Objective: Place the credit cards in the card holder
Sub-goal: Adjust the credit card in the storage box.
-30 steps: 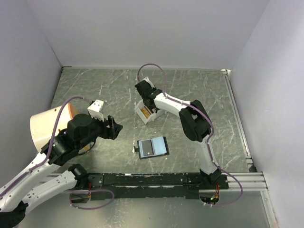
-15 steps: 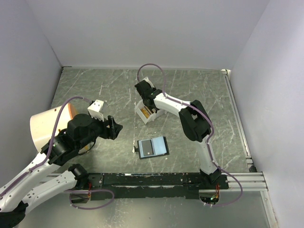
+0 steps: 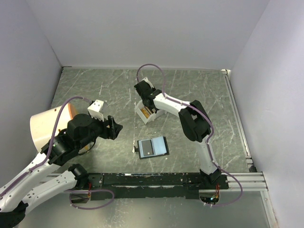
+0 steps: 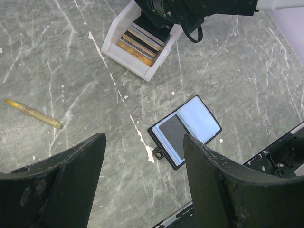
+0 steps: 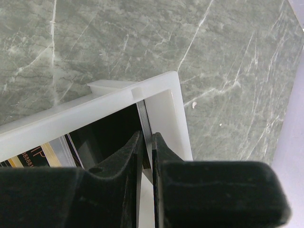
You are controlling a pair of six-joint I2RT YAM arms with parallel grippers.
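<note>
Inside the box, right claw hides most cards.

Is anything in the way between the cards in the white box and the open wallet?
No, nothing visible. Only bare table lies between the white box, where the right gripper pinches a credit card, and the open card holder. The yellow pen lies off to one side.

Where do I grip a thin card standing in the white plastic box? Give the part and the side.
Pinch the thin card by its top edge, coming straight down. The cards stand on edge, packed together, and the white plastic box walls off their other edges, so only the top is free.
</note>
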